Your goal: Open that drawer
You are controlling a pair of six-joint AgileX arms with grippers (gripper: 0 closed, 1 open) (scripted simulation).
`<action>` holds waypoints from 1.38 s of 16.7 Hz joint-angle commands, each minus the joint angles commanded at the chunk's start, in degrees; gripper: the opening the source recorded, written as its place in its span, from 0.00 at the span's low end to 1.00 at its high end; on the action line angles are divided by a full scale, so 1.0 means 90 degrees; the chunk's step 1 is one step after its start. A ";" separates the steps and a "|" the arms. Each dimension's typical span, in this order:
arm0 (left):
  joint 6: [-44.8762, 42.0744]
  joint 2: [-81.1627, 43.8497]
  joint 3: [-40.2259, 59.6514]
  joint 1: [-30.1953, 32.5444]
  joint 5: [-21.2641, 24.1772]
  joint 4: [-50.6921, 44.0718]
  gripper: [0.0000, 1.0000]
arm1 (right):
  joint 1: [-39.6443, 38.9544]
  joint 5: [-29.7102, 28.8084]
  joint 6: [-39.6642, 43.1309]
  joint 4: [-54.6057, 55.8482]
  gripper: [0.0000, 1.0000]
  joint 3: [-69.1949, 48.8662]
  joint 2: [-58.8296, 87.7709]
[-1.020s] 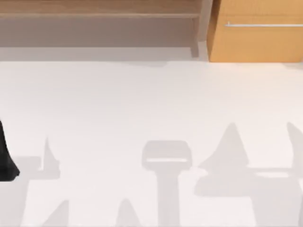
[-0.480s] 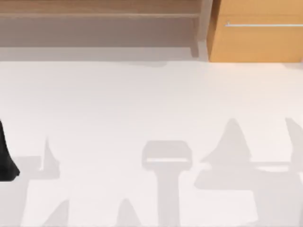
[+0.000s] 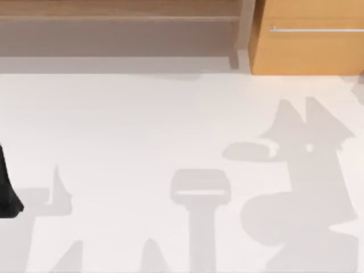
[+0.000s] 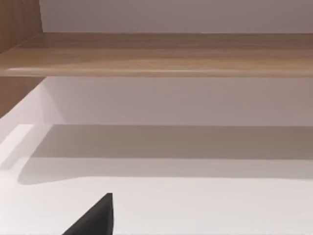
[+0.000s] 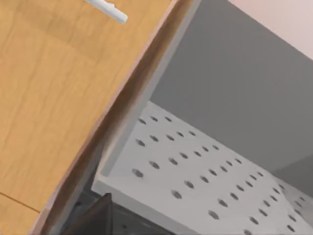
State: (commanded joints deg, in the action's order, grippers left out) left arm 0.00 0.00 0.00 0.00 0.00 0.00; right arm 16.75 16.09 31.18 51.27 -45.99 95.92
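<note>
The drawer (image 3: 307, 54) stands at the table's far right, showing a smooth orange-tan front and a thin silver bar handle (image 3: 315, 29). In the right wrist view the drawer front (image 5: 58, 93) is close and slanted, with the handle end (image 5: 108, 11) at the picture's edge. A dark tip of my right gripper (image 5: 95, 220) sits just short of the front's side edge. My left arm (image 3: 7, 190) is parked at the table's left edge, and a black tip of the left gripper (image 4: 95, 219) faces the shelf.
A duller brown open shelf unit (image 3: 119, 23) runs along the far left and centre; its plank (image 4: 161, 54) crosses the upper part of the left wrist view. Beside the drawer is a grey wall and a white perforated panel (image 5: 195, 171). Arm shadows lie on the white table (image 3: 142, 125).
The right arm's shadow has shifted across the table toward the drawer and changed shape. The left arm and the drawer have not moved.
</note>
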 joint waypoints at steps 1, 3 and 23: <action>0.0000 0.0000 0.0000 0.0000 0.0000 0.0000 1.00 | -0.0248 -0.0286 0.0618 0.0240 1.00 -0.0096 0.0360; 0.0000 0.0000 0.0000 0.0000 0.0000 0.0000 1.00 | -0.0765 -0.0871 0.1885 0.0719 1.00 -0.0283 0.1066; 0.0000 0.0000 0.0000 0.0000 0.0000 0.0000 1.00 | -0.2939 -0.3094 0.6455 0.2289 1.00 -0.1229 0.3680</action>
State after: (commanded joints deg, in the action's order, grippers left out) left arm 0.00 0.00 0.00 0.00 0.00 0.00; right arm -9.70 -11.75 89.27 71.87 -57.05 129.04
